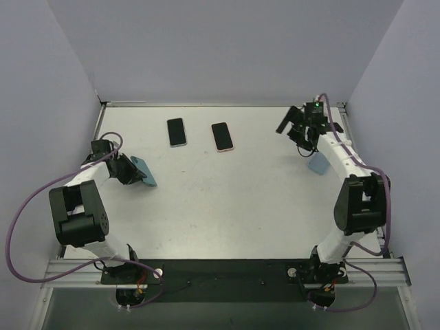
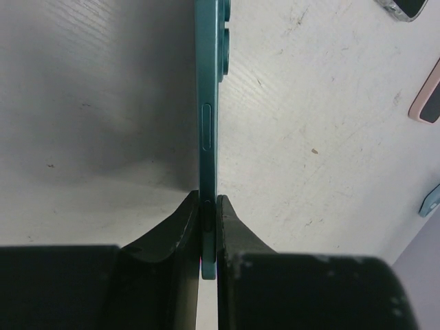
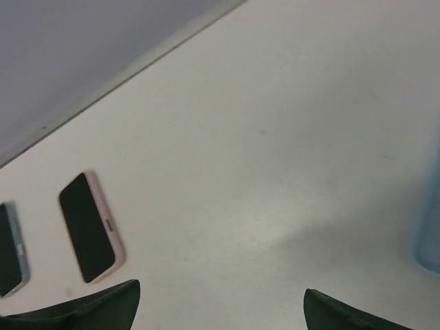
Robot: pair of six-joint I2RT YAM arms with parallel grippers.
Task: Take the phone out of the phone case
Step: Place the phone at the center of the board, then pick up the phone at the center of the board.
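My left gripper [image 1: 130, 172] is shut on the lower end of a teal phone [image 1: 144, 172] and holds it on edge just over the table at the left. The left wrist view shows the phone [image 2: 208, 103] edge-on, clamped between both fingers [image 2: 180, 234], its side button and camera bumps visible. A light blue case [image 1: 317, 163] lies on the table by the right arm; it also shows in the right wrist view [image 3: 427, 234] and the left wrist view [image 2: 430, 201]. My right gripper [image 1: 294, 122] is open and empty at the back right, jaws spread wide [image 3: 220, 313].
Two more phones lie face up at the back middle: one in a pale case [image 1: 177, 132] and one in a pink case [image 1: 221, 137], the latter also in the right wrist view [image 3: 89, 227]. Walls enclose the table on three sides.
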